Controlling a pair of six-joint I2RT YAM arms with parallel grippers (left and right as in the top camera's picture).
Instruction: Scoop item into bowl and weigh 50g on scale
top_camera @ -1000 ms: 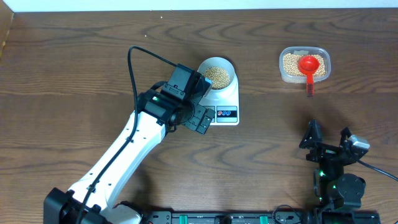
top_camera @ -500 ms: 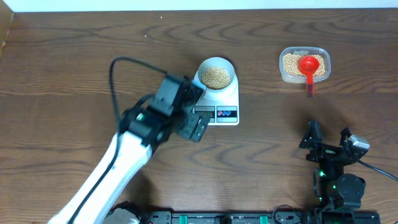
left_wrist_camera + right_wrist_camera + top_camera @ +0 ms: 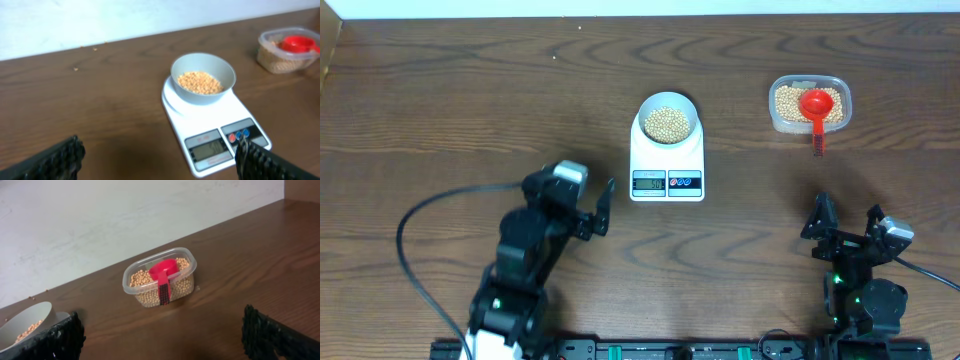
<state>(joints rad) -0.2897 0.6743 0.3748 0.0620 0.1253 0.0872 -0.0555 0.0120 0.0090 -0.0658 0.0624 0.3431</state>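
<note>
The left pincer (image 3: 597,208) and right pincer (image 3: 847,225) both stand spread and empty. Just ahead-right of the left one, the scale (image 3: 220,112) carries the bowl (image 3: 202,98) of beans (image 3: 200,82) at its far end; its display (image 3: 209,148) is too blurred to read. The step looks like checking the weight: keep clear of the scale, and top up only lightly with the scoop (image 3: 162,272) lying in the tub (image 3: 127,277) ahead of the right pincer.

Overhead straight down; low wrist views toward the wall (image 3: 100,20), both with the bowl (image 3: 202,99)
</note>
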